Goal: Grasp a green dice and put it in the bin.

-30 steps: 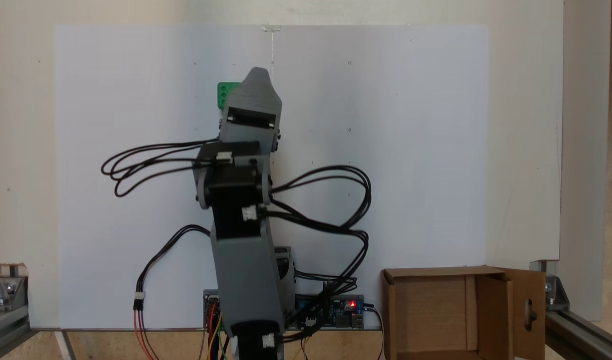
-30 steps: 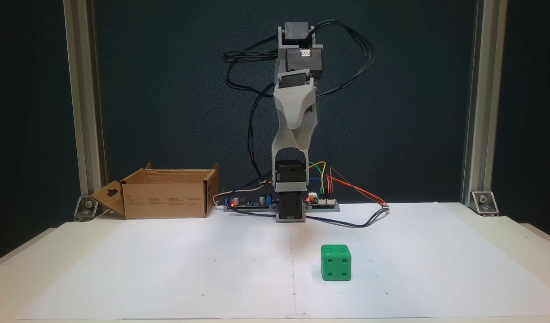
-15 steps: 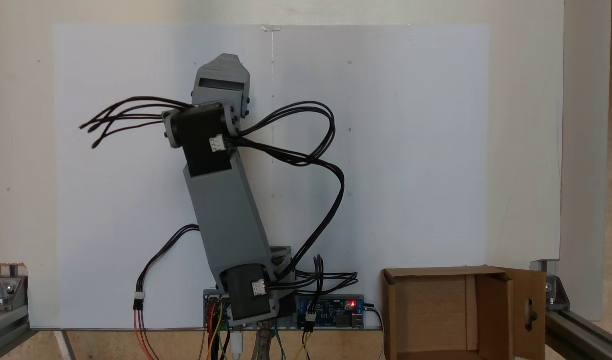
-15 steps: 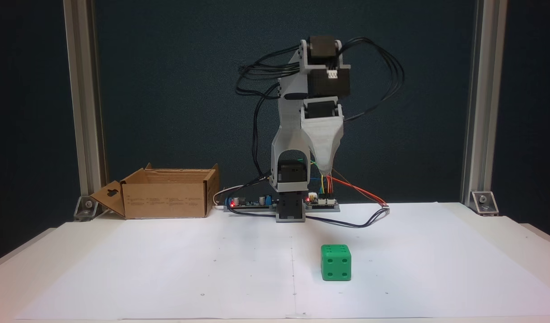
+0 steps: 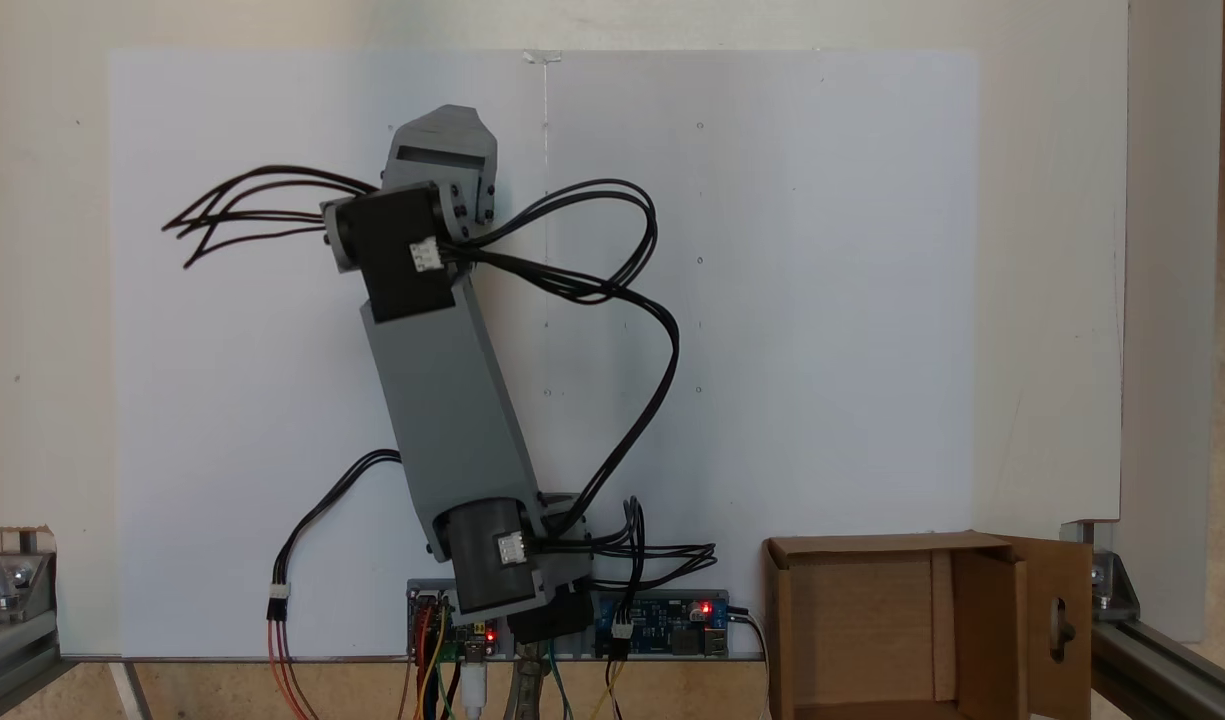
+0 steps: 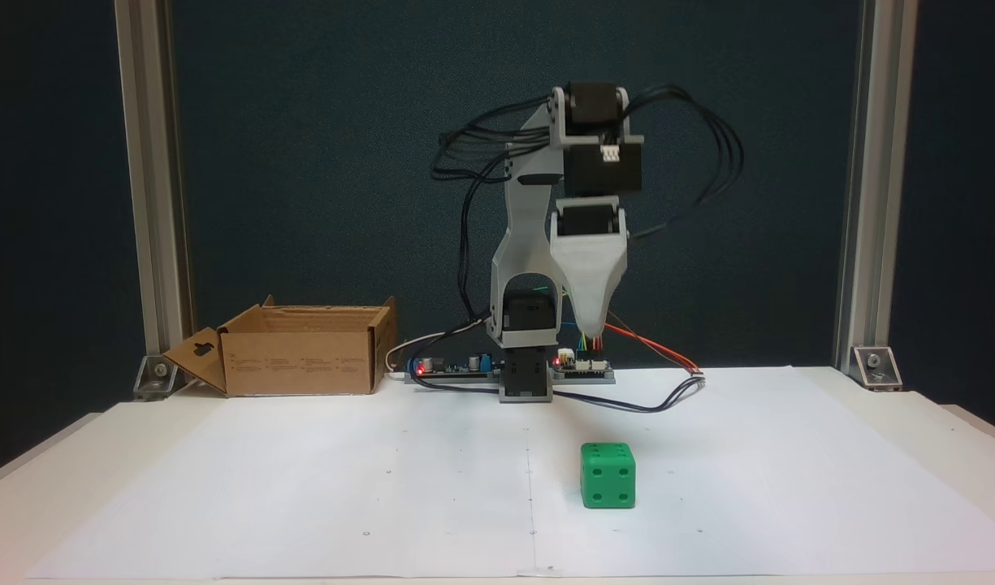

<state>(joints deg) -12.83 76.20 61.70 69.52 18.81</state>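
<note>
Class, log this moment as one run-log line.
gripper: above dice, not touching, state unclear | dice: on paper | bin: open, dice not inside

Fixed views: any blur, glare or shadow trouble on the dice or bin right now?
In the fixed view from the front, the green dice is sharp, evenly lit, with a faint shadow on the white paper; the bin is dimmer against the dark backdrop. In the fixed view from above, the paper is bright and slightly washed out, the bin clear, no motion blur.
</note>
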